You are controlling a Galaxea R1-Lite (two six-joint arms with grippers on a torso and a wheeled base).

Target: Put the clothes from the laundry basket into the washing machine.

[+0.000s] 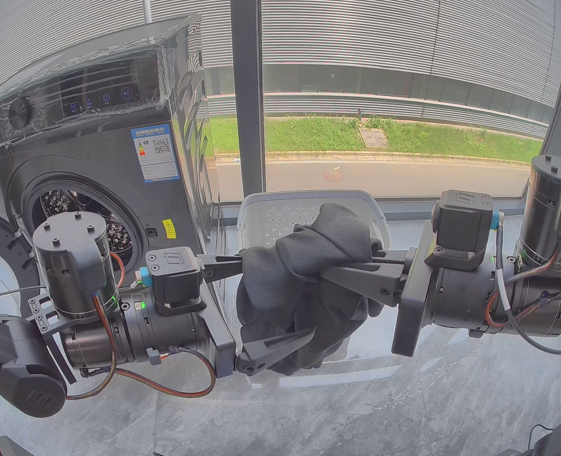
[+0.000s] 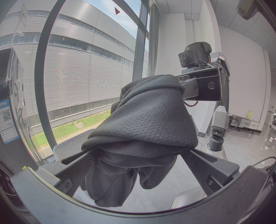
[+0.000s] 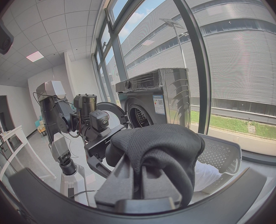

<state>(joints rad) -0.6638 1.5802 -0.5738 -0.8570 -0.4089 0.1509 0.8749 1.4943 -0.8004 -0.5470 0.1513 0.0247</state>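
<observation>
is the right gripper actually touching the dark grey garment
Touching. In the right wrist view the right gripper has its fingers closed together, and the dark grey mesh garment is draped over their tips and pinched between them.

Washing machine [image 1: 103, 159] left of laundry basket [image 1: 312, 196]; garment [image 1: 299, 248] before basket, between left gripper [image 1: 274, 299], right gripper [image 1: 331, 270].
</observation>
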